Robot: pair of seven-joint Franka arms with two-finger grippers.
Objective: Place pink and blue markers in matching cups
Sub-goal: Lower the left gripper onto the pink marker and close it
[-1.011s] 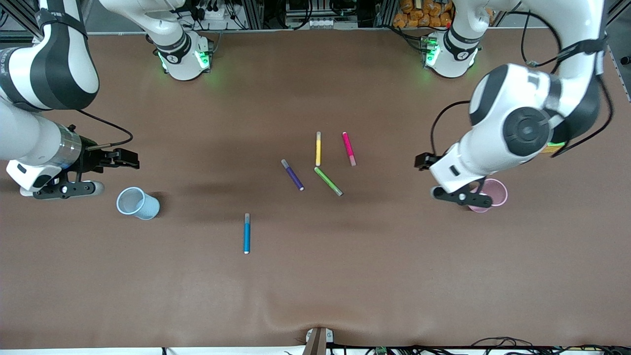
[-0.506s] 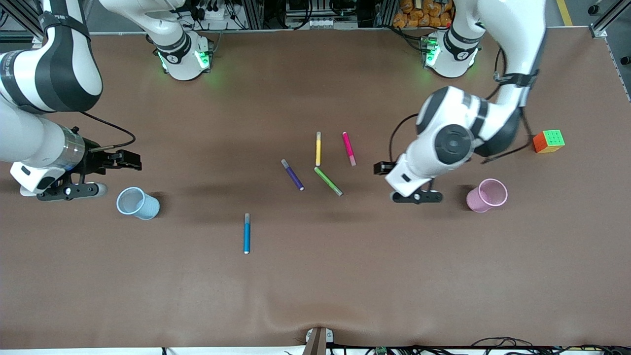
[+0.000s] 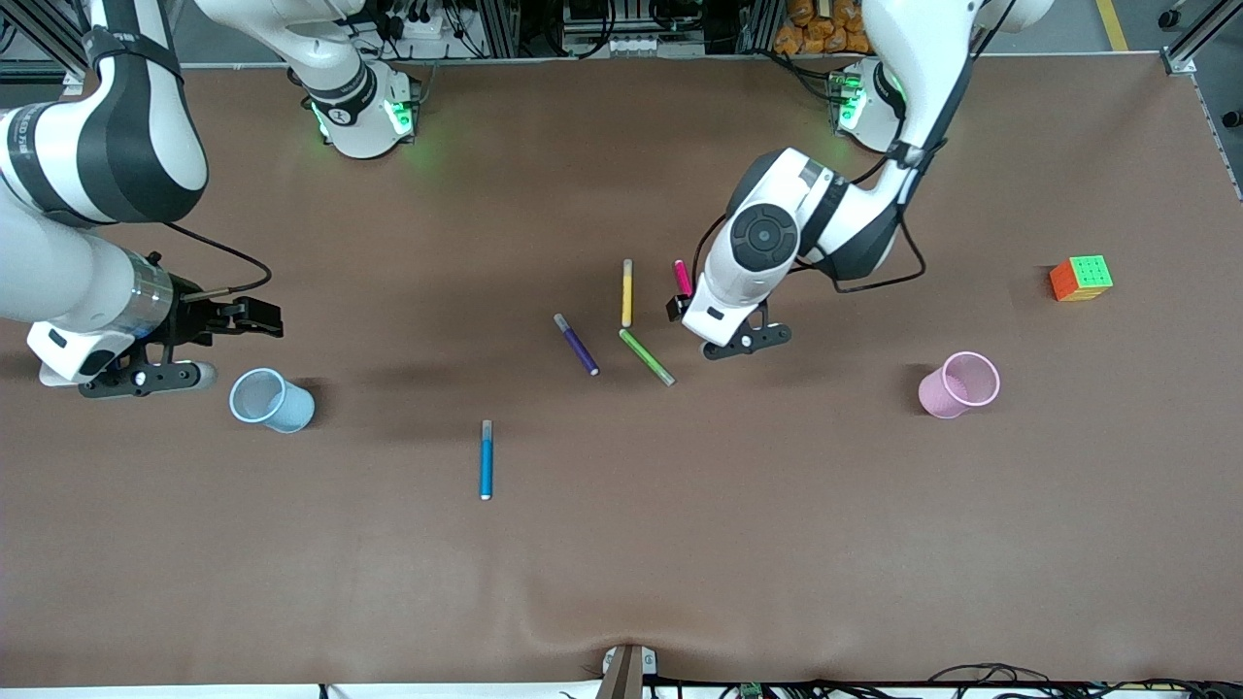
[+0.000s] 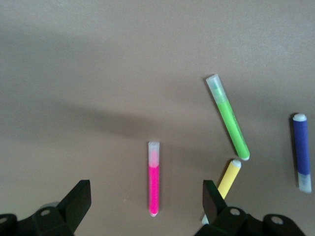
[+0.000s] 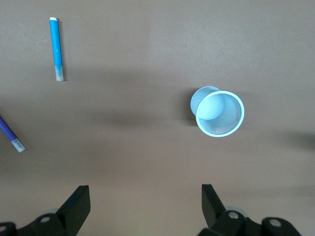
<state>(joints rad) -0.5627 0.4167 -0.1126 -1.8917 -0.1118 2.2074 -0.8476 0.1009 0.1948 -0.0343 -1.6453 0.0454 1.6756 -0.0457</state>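
My left end effector [image 3: 701, 328] hangs over the pink marker [image 3: 683, 278], jaws wide and empty; in the left wrist view that marker [image 4: 154, 178] lies flat on the counter [image 3: 621, 544] between my fingers [image 4: 78, 199]. The yellow marker [image 3: 627, 292], green marker [image 3: 647, 356] and purple marker [image 3: 576, 344] lie near the pink marker, toward the right arm's end. The blue marker [image 3: 487, 459] lies nearer the front camera than it. My right end effector [image 3: 180, 345] waits, wide and empty, high above the counter. The pink cup [image 3: 959, 384] stands toward the left arm's end, as does a colour cube [image 3: 1081, 278].
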